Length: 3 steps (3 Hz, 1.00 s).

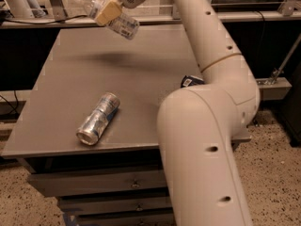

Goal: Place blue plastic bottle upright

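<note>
The blue plastic bottle (pixel 110 15) is a small clear bottle with a white cap at upper left and a white printed label. It is held in the air above the far part of the table, tilted, cap end up and to the left. My gripper (pixel 107 12) is shut on the bottle's middle, at the top of the view. A faint shadow lies on the table below it.
A crushed silver-blue can (pixel 98 118) lies on its side at the table's (pixel 70 79) front left. A dark-blue packet (pixel 190 81) peeks out behind my arm at the right. My white arm (pixel 202 126) fills the right half. Drawers sit under the table.
</note>
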Available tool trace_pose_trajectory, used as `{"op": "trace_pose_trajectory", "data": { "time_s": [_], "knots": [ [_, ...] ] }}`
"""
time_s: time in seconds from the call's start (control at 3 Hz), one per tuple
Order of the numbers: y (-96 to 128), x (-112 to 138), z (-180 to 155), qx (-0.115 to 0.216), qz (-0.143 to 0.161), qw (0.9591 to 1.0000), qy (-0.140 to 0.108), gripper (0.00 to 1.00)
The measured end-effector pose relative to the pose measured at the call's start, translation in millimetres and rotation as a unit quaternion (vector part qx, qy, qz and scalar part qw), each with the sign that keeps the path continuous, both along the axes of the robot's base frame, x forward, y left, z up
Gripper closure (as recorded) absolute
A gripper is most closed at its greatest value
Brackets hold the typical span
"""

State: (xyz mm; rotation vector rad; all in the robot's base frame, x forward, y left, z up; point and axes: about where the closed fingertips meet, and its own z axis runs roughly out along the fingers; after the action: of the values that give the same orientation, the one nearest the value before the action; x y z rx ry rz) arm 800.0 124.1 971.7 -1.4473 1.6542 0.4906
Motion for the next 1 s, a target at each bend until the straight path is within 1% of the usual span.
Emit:
{"op": "trace_pose_trajectory", "data": {
  "time_s": [0.33,0.67,1.0],
  "knots": [
    [-19.9,-10.3,10.3,0.095,-0.014,0.9953,0.015,1.00],
    [-46.7,-27.2,20.4,0.169,-0.029,0.9851,0.004,1.00],
    [-55.2,-60.8,-3.6,0.237,-0.033,0.9710,0.003,1.00]
  ]
}}
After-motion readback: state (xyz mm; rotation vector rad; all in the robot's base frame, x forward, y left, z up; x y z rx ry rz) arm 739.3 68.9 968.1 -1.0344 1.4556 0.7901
